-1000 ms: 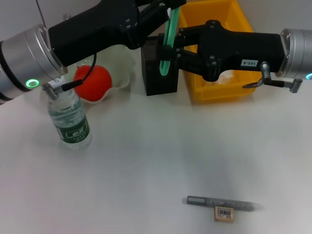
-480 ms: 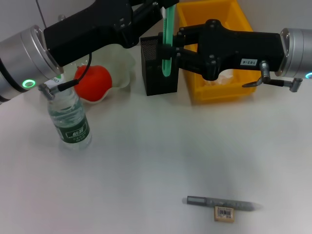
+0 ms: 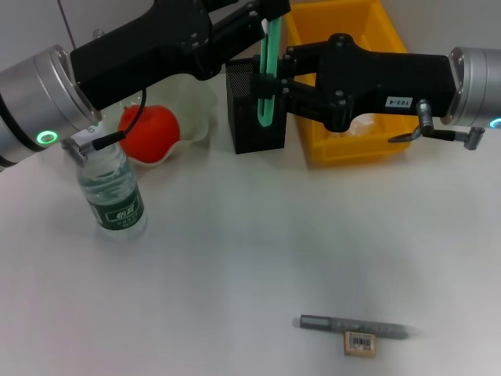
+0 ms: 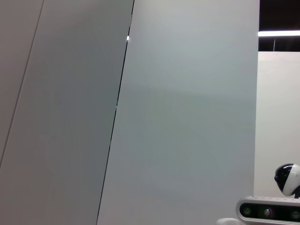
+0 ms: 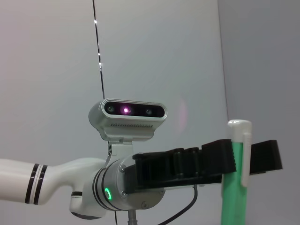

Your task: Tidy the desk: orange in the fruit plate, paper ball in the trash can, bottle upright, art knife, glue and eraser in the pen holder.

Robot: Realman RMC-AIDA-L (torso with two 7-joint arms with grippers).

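So you've got one green art knife (image 3: 267, 74) over one pen holder (image 3: 256, 106), both grippers (image 3: 264, 16) (image 3: 283, 74) pinching it.

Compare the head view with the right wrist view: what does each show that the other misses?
Only the head view shows the black mesh pen holder, yellow plastic bin, red-orange fruit, clear water bottle, grey glue stick, small tan eraser and right end effector. Only the right wrist view shows the left wrist camera. Both show the green art knife and the left end effector.
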